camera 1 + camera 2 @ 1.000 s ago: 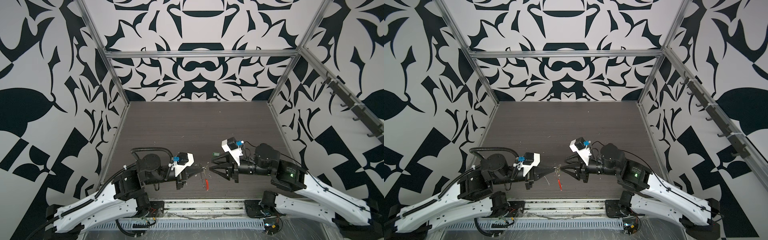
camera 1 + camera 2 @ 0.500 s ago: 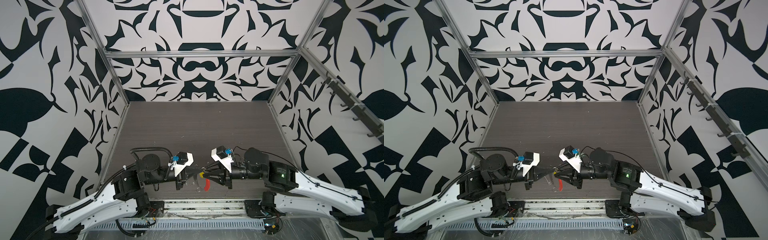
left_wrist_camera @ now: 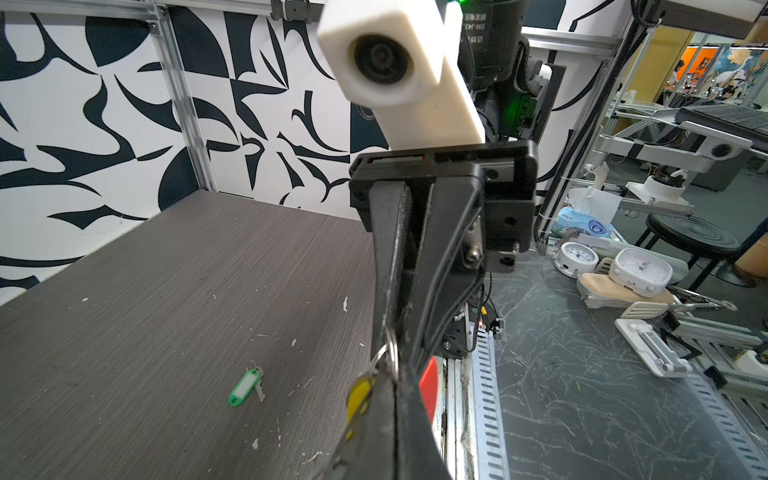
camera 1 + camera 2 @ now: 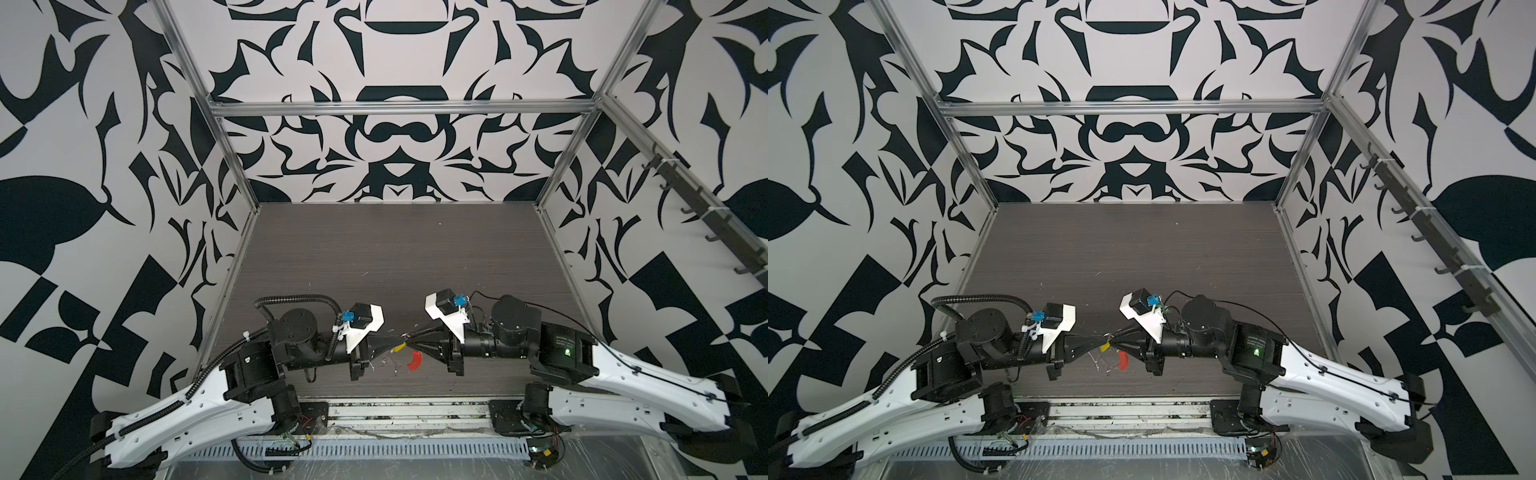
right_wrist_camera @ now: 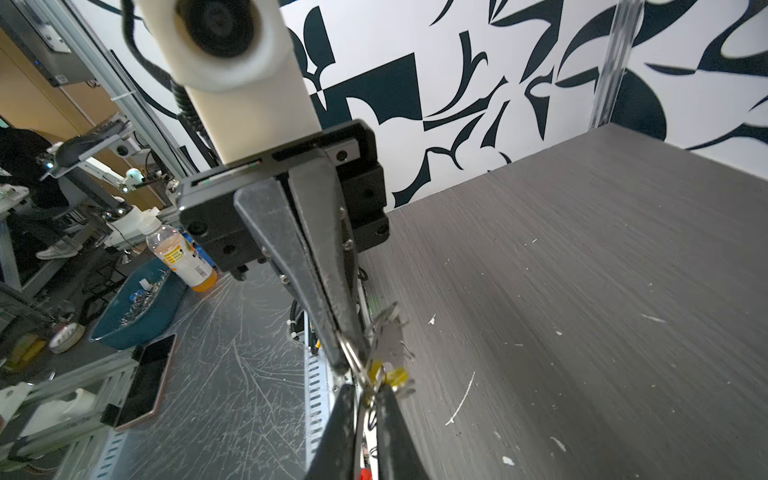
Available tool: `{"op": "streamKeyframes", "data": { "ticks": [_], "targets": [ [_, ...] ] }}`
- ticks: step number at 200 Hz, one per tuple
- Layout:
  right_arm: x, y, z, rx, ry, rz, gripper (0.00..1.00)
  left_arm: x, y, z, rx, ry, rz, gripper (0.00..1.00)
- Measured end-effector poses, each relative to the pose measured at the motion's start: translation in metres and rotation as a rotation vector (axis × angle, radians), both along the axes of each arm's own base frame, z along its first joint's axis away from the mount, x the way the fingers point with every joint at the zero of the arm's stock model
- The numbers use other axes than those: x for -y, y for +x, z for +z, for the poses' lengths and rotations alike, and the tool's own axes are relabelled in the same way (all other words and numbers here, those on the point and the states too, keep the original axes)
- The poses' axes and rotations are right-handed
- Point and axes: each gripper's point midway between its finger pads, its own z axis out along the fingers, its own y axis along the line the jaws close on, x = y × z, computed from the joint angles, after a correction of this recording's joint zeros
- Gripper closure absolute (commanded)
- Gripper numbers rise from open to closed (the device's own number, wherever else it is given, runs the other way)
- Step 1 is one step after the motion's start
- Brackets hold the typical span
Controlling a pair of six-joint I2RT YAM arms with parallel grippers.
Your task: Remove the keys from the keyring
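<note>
Where the two arms meet near the front of the table (image 4: 395, 257), both top views show the left gripper (image 4: 397, 343) and the right gripper (image 4: 411, 337) nose to nose. Their tips are all but touching, and each pair of fingers is pressed together. A yellow tag (image 4: 399, 348) pokes out right at that meeting point. A red tag (image 4: 414, 360) sits just in front of it, though from up here I can't tell whether it hangs or lies on the wood. The yellow tag (image 4: 1106, 345) and the red tag (image 4: 1123, 360) show the same way in both top views.

From the left wrist, the left gripper (image 3: 386, 386) is closed. The right gripper (image 3: 392, 328) points at it, pinched onto the keyring (image 3: 380, 353), which is held off the table between the two sets of tips. The yellow tag (image 3: 358, 395) rests against the left fingers, and the red tag (image 3: 429, 386) peeks out behind them. A green tag (image 3: 244, 386) lies flat on the table (image 3: 166, 291), well apart from both grippers.

From the right wrist, the right gripper (image 5: 369, 392) is nipped shut at its tips. The left gripper (image 5: 344, 357) is clamped on the keyring (image 5: 356, 359) from the far side. A silver key (image 5: 388, 336) and the yellow tag (image 5: 395, 376) stick out beside the ring. A sliver of the red tag (image 5: 365, 473) shows between the right fingers.
</note>
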Motion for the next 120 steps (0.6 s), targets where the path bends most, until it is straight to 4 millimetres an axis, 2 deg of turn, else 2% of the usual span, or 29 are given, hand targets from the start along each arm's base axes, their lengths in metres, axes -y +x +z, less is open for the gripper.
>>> {"op": "streamKeyframes", "data": {
  "ticks": [14, 25, 33, 64, 97, 120],
  "targets": [
    [0.0, 0.0, 0.001, -0.004, 0.002, -0.004, 1.0, 0.0, 0.001, 0.0, -0.002, 0.002, 0.007, 0.99],
    [0.001, 0.001, 0.002, -0.008, -0.002, -0.01, 1.0, 0.0, 0.002, -0.001, -0.004, 0.002, 0.01, 0.8],
    [0.002, 0.003, 0.002, -0.008, -0.009, -0.022, 1.0, 0.0, 0.001, 0.0, -0.009, 0.001, 0.008, 0.72],
    [0.005, 0.008, 0.002, -0.029, -0.074, -0.055, 1.0, -0.006, 0.003, -0.001, -0.035, 0.025, 0.033, 0.65],
    [0.007, 0.011, 0.005, -0.055, -0.163, -0.08, 1.0, -0.016, 0.005, 0.013, -0.047, 0.034, 0.071, 0.6],
    [0.009, 0.016, -0.002, -0.075, -0.244, -0.109, 1.0, -0.016, 0.009, 0.022, -0.069, 0.058, 0.096, 0.58]
  ]
}}
